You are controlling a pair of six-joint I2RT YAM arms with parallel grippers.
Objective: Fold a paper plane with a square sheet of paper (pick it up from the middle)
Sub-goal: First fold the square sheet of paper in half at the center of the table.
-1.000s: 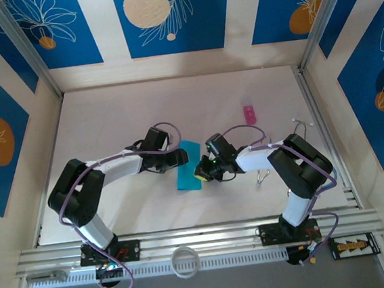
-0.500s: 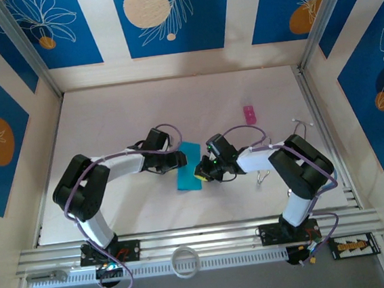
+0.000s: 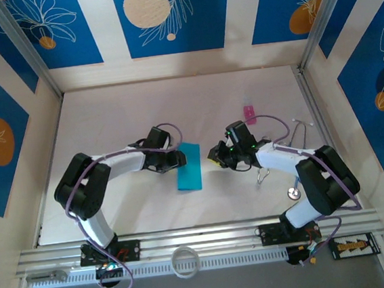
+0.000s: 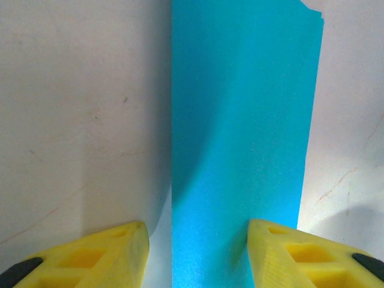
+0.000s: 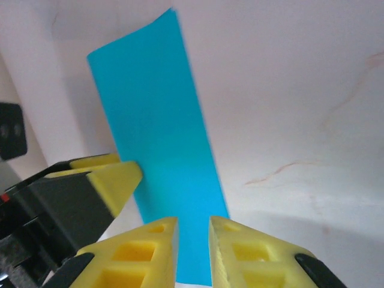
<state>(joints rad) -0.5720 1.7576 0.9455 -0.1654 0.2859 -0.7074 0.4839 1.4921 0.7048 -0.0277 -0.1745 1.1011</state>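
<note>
Starting nearest the arms: a small dark tag (image 3: 355, 244) is sitting by the right base, but whatever is printed on it is too tiny to be read, and no other brand or writing is being picked up anywhere, tbh. Out on the table (image 3: 107, 111), the square sheet of paper (image 3: 189, 166) is lying flat near the middle. It's already doubled into a long cyan strip, so the first crease looks done and no pointed nose is being formed yet. The left gripper (image 4: 198, 259) is being kept low at the strip's left edge. Its fingers (image 4: 108, 255) are moderately parted, with the paper lying under and between them rather than being pinched, as far as can be judged. The big change: the right gripper (image 5: 193, 252) is being pulled off the strip. A second ago it was parked on the paper's right edge; now it's being held just beside it, fingers (image 5: 150, 252) eased to a narrow slit with nothing clamped. The strip is probably being freed for the next fold. Farther back, the tiny pink object (image 3: 250, 114) is being left alone, and the leaf-patterned blue panels (image 3: 166, 17) are carrying no text.
</note>
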